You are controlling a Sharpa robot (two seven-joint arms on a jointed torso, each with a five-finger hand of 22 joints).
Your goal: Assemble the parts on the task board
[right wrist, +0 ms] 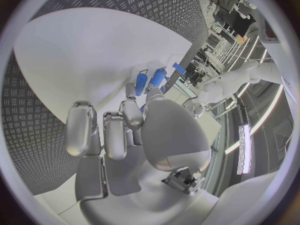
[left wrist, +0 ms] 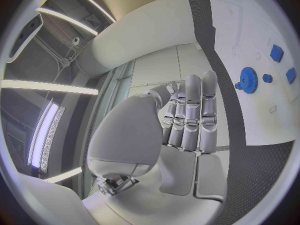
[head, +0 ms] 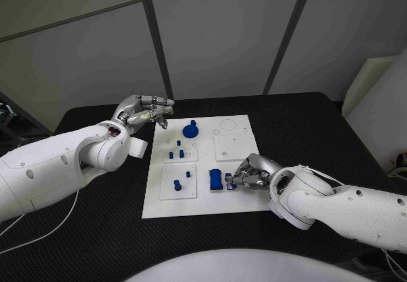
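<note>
Several blue parts (head: 177, 154) stand between gear (head: 192, 129) and right hand (head: 249, 174).

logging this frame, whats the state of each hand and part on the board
left hand: raised beside the board's far left corner, holding nothing
right hand: raised over the board's near right, fingers above a small blue part
task board: flat on the black table
blue gear: lying on the board's far side, untouched
blue block: on the board by the right hand
blue pegs: upright in their plate
</note>
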